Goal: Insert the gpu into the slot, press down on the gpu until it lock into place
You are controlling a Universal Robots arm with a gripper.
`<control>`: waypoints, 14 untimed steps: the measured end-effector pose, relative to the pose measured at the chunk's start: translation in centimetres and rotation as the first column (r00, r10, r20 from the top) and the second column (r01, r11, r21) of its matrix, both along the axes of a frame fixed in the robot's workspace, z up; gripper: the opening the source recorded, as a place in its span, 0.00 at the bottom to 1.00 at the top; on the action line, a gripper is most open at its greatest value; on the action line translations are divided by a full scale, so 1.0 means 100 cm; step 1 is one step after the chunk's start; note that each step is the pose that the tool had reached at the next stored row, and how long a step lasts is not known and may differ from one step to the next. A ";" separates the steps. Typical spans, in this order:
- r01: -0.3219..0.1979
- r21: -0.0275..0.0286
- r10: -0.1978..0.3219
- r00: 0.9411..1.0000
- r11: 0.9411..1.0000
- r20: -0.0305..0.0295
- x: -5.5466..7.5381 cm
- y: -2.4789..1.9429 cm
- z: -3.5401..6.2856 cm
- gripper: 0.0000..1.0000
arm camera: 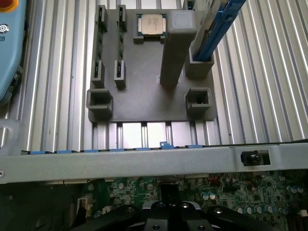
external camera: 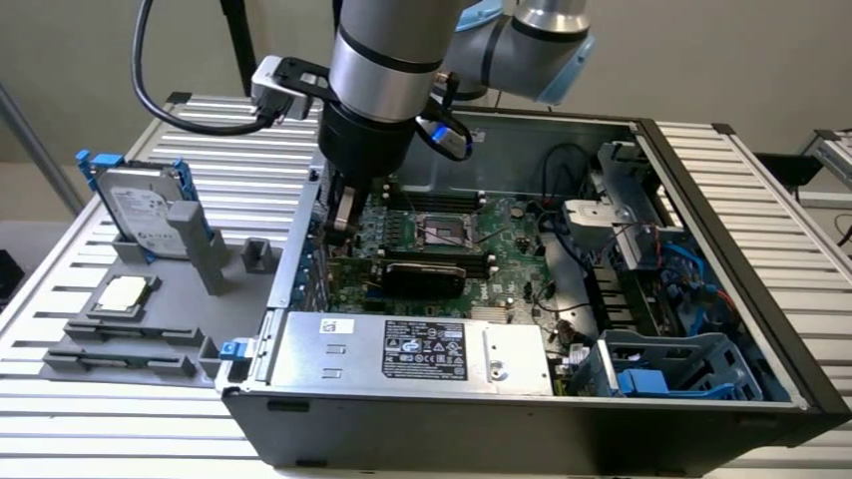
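The gpu (external camera: 423,271), a flat black card with a ribbed face, stands on the green motherboard (external camera: 513,264) inside the open computer case, just behind the power-supply box. My gripper (external camera: 343,228) reaches down inside the case along the wall on the exterior view's left, beside that end of the gpu and slightly above it. I cannot tell whether it touches the card. In the wrist view the gripper's black body (arm camera: 171,214) hangs over the motherboard (arm camera: 250,192) just inside the case wall (arm camera: 144,161).
A grey labelled power-supply box (external camera: 413,349) fills the case's front. The CPU socket (external camera: 446,228) lies behind the gpu, with cables and a blue drive cage (external camera: 665,369) on the exterior view's right. Outside stands a grey fixture plate (arm camera: 144,96) with a CPU (arm camera: 151,23) and a hard drive (external camera: 144,210).
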State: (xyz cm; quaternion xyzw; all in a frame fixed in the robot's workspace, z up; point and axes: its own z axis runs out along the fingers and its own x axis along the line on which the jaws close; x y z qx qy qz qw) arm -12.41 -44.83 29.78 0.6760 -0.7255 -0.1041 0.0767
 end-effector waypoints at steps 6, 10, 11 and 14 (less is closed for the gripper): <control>0.000 0.000 0.000 1.000 1.000 -0.001 0.000 0.0010 -0.0001 0.11; 0.001 0.000 -0.001 1.000 1.000 -0.004 -0.001 0.0018 -0.0001 0.11; 0.001 0.000 -0.001 1.000 1.000 -0.005 -0.001 0.0020 -0.0003 0.11; 0.001 0.000 -0.001 1.000 1.000 -0.006 -0.001 0.0022 -0.0014 0.11</control>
